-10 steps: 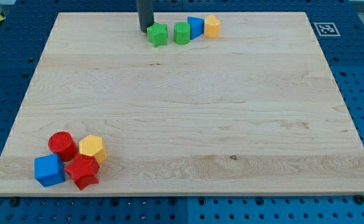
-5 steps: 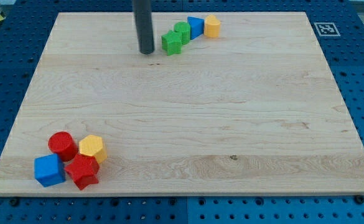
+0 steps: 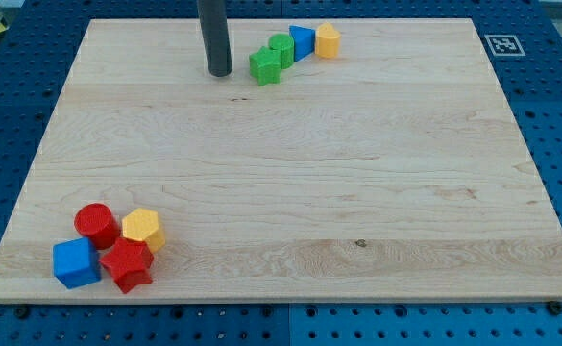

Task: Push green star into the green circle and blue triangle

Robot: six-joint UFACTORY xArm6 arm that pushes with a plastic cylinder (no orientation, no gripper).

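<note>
Rod cut off by the view's top; no jaws to judge, only my tip (image 3: 220,74) down on the board. Just right of it, apart: green star (image 3: 265,66), touching green circle (image 3: 281,48), then blue triangle (image 3: 302,40), partly hidden behind.

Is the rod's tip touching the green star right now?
No, my tip stands apart, to the view's left of the green star.
</note>
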